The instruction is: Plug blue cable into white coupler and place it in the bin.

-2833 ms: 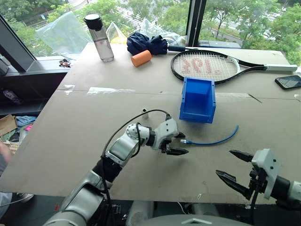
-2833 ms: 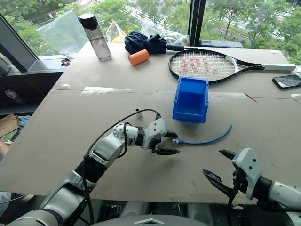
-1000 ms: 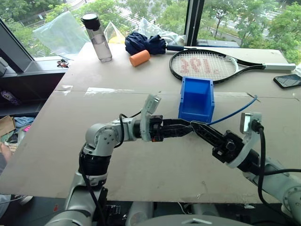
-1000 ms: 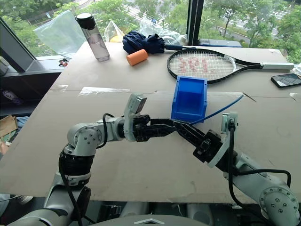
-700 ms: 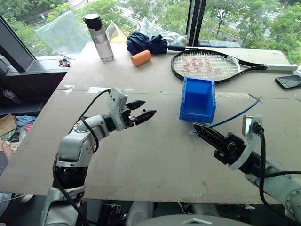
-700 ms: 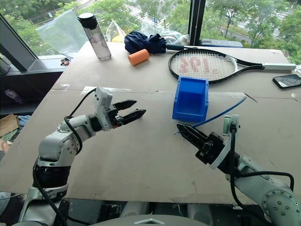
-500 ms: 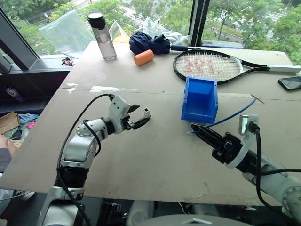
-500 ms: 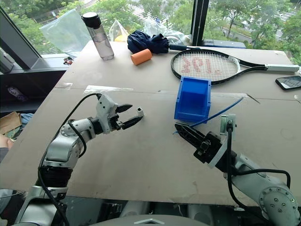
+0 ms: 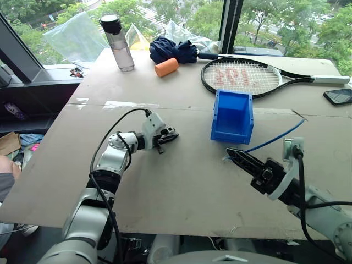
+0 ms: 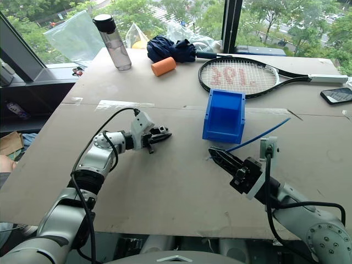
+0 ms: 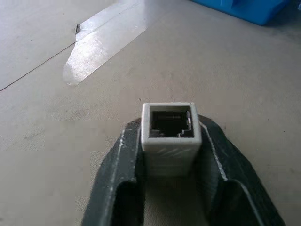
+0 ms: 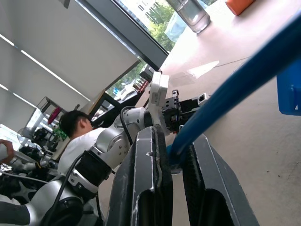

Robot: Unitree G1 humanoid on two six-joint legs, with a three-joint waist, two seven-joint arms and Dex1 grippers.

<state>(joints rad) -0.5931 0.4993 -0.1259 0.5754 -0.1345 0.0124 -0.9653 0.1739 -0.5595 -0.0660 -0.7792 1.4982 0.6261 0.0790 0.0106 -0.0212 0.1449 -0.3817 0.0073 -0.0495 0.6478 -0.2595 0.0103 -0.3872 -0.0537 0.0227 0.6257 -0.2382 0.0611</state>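
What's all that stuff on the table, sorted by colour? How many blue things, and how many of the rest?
Blue: 3 – the bin, the blue cable, the dark blue cloth bundle
Orange: 1 – the roll
White: 1 – the white coupler
Black: 2 – the tennis racket, the phone
Clear: 1 – the water bottle
Total: 8

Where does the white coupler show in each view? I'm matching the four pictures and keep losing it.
Left eye view: between the left gripper's fingers, left of the bin.
Right eye view: the same spot, at the gripper's tip.
Left wrist view: white coupler centred, socket facing the camera.
Right wrist view: a small white block at the far gripper's tip.
Shared landmark: the bin.
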